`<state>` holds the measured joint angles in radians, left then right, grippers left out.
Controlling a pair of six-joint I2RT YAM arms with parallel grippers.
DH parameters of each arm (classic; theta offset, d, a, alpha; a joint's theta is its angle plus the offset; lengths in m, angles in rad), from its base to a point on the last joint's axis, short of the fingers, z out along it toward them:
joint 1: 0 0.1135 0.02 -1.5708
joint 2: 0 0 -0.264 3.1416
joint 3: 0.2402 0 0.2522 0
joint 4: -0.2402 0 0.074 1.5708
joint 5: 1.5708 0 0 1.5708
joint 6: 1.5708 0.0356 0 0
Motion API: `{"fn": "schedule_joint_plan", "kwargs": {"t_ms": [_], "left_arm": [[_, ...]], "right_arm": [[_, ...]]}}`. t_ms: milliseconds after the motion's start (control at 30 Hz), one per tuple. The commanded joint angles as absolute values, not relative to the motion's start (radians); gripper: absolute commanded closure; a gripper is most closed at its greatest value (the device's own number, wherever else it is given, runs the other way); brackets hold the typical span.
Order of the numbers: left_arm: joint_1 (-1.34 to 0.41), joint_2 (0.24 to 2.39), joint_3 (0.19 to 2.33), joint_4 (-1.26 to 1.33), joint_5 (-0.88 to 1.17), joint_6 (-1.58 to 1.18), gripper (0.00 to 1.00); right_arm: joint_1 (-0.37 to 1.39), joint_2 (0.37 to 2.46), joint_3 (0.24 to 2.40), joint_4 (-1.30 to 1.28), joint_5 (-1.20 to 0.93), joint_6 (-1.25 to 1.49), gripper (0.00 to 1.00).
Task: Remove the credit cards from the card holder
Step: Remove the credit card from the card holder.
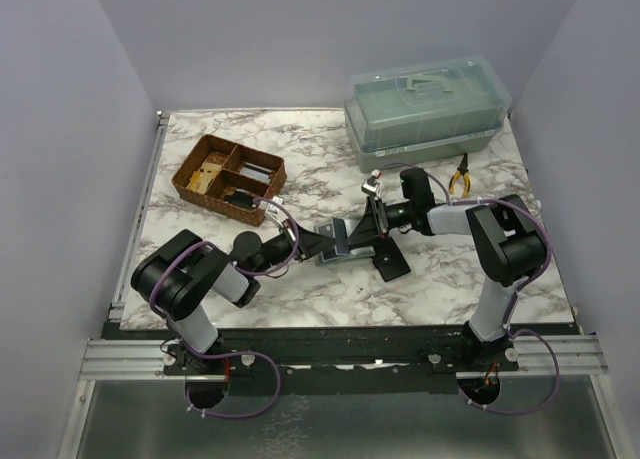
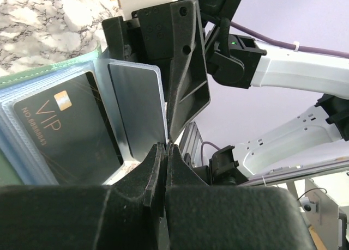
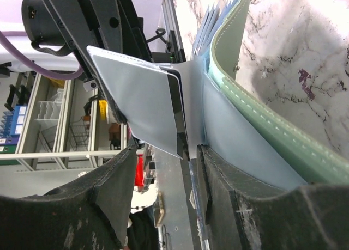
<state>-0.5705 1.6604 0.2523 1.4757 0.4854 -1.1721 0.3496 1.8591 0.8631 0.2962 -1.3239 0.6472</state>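
One card holder (image 3: 262, 116) sleeve sits pinched in left hand (image 2: 165, 163).

The right gripper (image 3: 166, 168) fingers stand apart along the bottom, with a clear sleeve (image 3: 136, 97) hanging between them. At upper left, the left gripper (image 3: 115, 105) pinches that sleeve. The green card holder (image 3: 256, 114) curves toward lower right.

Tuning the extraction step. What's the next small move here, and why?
Probably close the right gripper on the sleeve standing between its open jaws, then tease the contents out. The left gripper is shut on that same sleeve, bracing the holder, and the VIP card sits in its pocket.
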Motion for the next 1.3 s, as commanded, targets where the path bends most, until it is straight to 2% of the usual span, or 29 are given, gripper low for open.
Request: {"fn": "schedule_joint_plan", "kwargs": {"t_ms": [0,233,367,433,533,667,800,967,1000,1067,1267], "left_arm": [[-0.602,1.636,0.295,1.658,0.454,-1.187,1.00],[-0.660,1.700,0.323,1.658,0.419,-1.178,1.00],[-0.665,1.721,0.314,1.658,0.405,-1.169,1.00],[-0.660,1.726,0.287,1.657,0.390,-1.163,1.00],[-0.642,1.723,0.216,1.656,0.337,-1.173,1.00],[-0.627,1.665,0.139,1.581,0.262,-1.193,0.79],[-0.627,1.525,0.220,1.185,0.287,-1.137,0.64],[-0.628,1.339,0.354,0.653,0.226,-0.973,0.46],[-0.628,1.326,0.368,0.602,0.223,-0.953,0.47],[-0.627,1.328,0.383,0.562,0.231,-0.945,0.54],[-0.629,1.493,0.450,0.564,0.305,-0.942,0.68]], "right_arm": [[0.348,1.887,0.858,0.345,-1.336,0.686,0.46],[0.340,1.881,0.837,0.445,-1.363,0.770,0.45],[0.311,1.879,0.787,0.614,-1.383,0.889,0.50],[0.295,1.861,0.803,0.524,-1.349,0.818,0.51],[0.290,1.830,0.865,0.234,-1.248,0.578,0.50],[0.290,1.847,0.875,0.167,-1.205,0.530,0.51],[0.294,1.885,0.907,0.088,-1.166,0.461,0.60],[0.314,1.896,0.934,0.038,-1.123,0.408,0.60],[0.319,1.902,0.944,0.027,-1.116,0.398,0.59],[0.331,1.914,0.962,0.004,-1.099,0.377,0.57],[0.367,1.948,0.997,-0.070,-1.029,0.338,0.55]]}}
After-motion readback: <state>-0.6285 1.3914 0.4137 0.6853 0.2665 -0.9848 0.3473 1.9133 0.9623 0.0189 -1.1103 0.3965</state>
